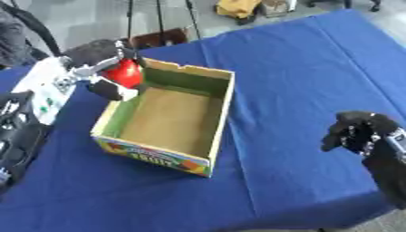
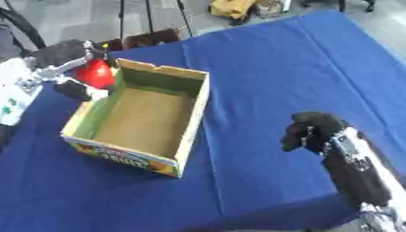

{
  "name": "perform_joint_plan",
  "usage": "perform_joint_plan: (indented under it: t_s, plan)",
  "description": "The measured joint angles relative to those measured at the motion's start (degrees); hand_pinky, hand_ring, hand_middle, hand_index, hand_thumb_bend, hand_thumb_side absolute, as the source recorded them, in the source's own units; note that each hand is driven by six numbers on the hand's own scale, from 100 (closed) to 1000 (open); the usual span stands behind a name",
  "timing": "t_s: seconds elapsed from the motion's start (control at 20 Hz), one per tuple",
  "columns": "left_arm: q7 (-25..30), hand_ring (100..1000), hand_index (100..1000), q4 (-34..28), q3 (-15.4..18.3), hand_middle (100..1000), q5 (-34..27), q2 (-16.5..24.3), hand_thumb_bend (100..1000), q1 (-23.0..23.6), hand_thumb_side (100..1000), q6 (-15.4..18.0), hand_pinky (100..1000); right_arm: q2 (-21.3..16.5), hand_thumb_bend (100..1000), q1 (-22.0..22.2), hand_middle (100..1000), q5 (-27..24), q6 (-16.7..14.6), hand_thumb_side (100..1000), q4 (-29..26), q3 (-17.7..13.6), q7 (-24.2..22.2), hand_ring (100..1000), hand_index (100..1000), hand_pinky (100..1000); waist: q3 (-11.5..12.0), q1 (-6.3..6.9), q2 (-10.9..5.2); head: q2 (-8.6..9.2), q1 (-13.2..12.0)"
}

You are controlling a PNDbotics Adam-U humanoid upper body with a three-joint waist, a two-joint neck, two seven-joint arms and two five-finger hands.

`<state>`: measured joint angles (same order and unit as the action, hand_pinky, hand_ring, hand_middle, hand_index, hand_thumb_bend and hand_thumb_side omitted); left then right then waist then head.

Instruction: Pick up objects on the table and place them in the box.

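An open cardboard box [image 1: 221,106] with a brown floor and green inner walls stands on the blue tablecloth, left of centre. At its far left corner my left hand [image 1: 99,56] is shut on a red round object [image 1: 124,73], held just above and outside the box's rim. My right hand [image 1: 357,131] hovers over the cloth at the right, its fingers curled and holding nothing. The inside of the box shows nothing in it.
The blue table [image 1: 301,68] stretches wide to the right of the box. My white and black left arm reaches in from the left edge. Beyond the far edge are a dark case [image 1: 158,38] and a yellow thing [image 1: 236,7] on the floor.
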<state>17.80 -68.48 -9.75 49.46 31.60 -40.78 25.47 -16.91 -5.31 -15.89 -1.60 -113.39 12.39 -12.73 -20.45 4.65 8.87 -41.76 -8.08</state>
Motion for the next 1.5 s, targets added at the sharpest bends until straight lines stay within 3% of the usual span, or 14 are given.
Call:
perform_joint_plan:
  t_s: [0.6,0.75,0.95,1.0,1.15,1.4,1.5]
  plan:
    - [1.35,464,763,4.74,-1.27,608,3.53,-5.0,100,0.0,229,3.86,100,0.26,100,-0.14,542,0.11,-0.62,808,0.0,0.35,-1.09,549,746,575,-1.11,-0.11,0.36,0.04,-0.83]
    - [2.51,470,765,5.25,-1.33,611,3.64,-5.35,100,0.01,280,4.97,100,0.5,100,-0.09,540,0.28,-0.55,810,0.0,0.36,-1.11,547,746,575,-1.11,-0.11,0.4,0.04,-0.83]
    - [3.32,470,765,5.49,-1.34,611,3.61,-5.4,100,0.01,280,5.75,100,0.5,100,0.08,540,0.73,-0.45,810,0.0,0.37,-1.2,547,746,575,-1.12,-0.11,0.45,0.04,-0.83]
    - [3.39,556,791,5.49,-1.34,653,3.59,-5.4,553,0.01,1000,5.82,266,0.5,100,0.09,538,0.75,-0.45,815,0.0,0.37,-1.2,547,746,575,-1.12,-0.11,0.47,0.05,-0.83]
    - [2.95,590,793,4.97,-0.81,677,2.93,-5.6,548,0.11,1000,6.52,335,0.51,100,0.09,541,0.83,-0.27,813,0.0,0.37,-1.2,552,746,575,-0.87,-0.11,0.5,0.06,-0.67]
    - [-0.58,714,806,2.85,0.51,745,-0.78,-5.44,604,0.41,1000,7.88,560,0.55,100,0.09,541,0.85,-0.11,812,0.0,0.36,-1.07,553,747,575,-0.63,-0.11,0.5,0.27,-0.38]
    - [-2.03,714,806,2.29,0.45,745,-2.52,-4.96,604,0.41,1000,8.18,560,0.55,100,0.08,541,0.85,-0.11,812,0.0,0.35,-1.06,553,747,575,-0.56,-0.11,0.5,0.35,-0.38]
